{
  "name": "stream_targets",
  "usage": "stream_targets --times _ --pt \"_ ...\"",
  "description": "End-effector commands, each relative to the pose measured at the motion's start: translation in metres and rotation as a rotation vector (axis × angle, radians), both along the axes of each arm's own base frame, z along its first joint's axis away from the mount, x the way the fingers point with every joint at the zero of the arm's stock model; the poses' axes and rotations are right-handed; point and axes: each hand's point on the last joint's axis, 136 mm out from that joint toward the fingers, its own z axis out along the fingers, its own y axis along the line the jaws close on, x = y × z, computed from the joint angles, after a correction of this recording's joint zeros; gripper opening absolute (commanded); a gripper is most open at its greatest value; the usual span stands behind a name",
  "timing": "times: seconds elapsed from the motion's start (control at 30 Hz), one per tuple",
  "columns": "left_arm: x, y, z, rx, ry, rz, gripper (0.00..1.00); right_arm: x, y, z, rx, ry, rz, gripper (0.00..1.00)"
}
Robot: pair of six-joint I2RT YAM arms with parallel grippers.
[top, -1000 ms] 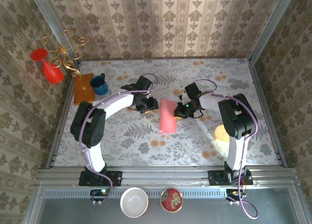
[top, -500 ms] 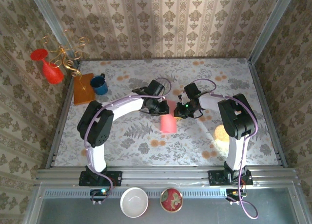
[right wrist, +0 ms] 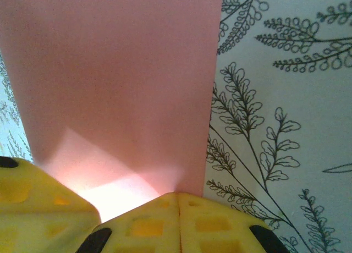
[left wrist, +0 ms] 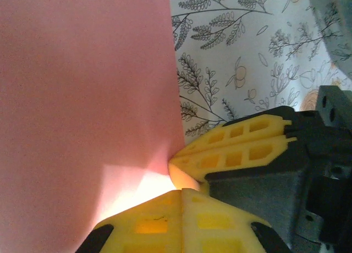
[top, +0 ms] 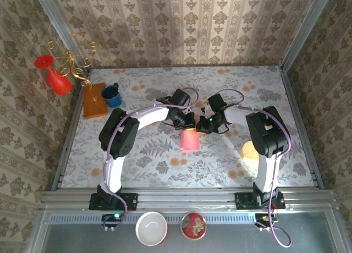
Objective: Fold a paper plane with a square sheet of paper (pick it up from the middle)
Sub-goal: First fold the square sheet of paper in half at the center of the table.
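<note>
The salmon-pink sheet of paper [top: 190, 139] lies on the middle of the floral table, held at its right side. My left gripper [top: 188, 120] and right gripper [top: 201, 125] meet there, tips almost touching. In the left wrist view the paper [left wrist: 82, 99] runs down into my left gripper [left wrist: 181, 191], whose jaws are shut on it, with a yellow finger of the right gripper [left wrist: 242, 146] pressing in from the right. In the right wrist view the paper [right wrist: 121, 88] enters my shut right gripper [right wrist: 179, 195], and a left finger [right wrist: 38, 198] shows at bottom left.
A blue mug [top: 112, 95] and an orange-brown board [top: 94, 100] stand at the table's far left, near a red vase [top: 55, 76] and a gold wire stand [top: 74, 60]. A white bowl [top: 152, 228] and a patterned bowl [top: 193, 226] sit below the near rail.
My left gripper has swung right to meet the right gripper and closed on the paper partway along its length. The paper, a long strip a second ago, now looks shorter from above.
</note>
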Motion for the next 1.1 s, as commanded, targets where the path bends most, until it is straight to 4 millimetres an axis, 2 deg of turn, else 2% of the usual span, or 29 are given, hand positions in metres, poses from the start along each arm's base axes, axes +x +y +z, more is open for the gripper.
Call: stream_targets --times 0.0,0.47,0.6,0.7,0.8,0.87,0.93,1.07 --pt "-0.004 0.006 -0.009 0.020 0.036 -0.037 0.07 -0.055 -0.042 -0.066 -0.259 0.197 0.003 0.09" --pt "0.001 0.049 -0.027 -0.015 0.039 -0.109 0.07 -0.070 -0.061 -0.076 -0.363 0.258 -0.007 0.09" --pt "0.004 0.071 -0.033 -0.009 0.030 -0.112 0.07 -0.074 -0.065 -0.081 -0.386 0.276 -0.007 0.09" --pt "0.011 0.095 -0.035 0.002 0.027 -0.074 0.07 -0.075 -0.067 -0.082 -0.396 0.279 -0.012 0.09" --pt "0.020 0.119 -0.030 0.001 0.010 -0.026 0.07 -0.077 -0.068 -0.083 -0.399 0.287 -0.016 0.09" --pt "0.025 0.127 -0.021 -0.008 -0.011 -0.006 0.07 -0.077 -0.068 -0.085 -0.399 0.288 -0.016 0.09" --pt "0.028 0.122 -0.005 -0.048 -0.051 -0.004 0.07 -0.076 -0.067 -0.084 -0.395 0.286 -0.015 0.09" --pt "0.032 0.091 0.026 -0.174 -0.115 -0.020 0.07 -0.072 -0.065 -0.079 -0.389 0.269 -0.015 0.09"
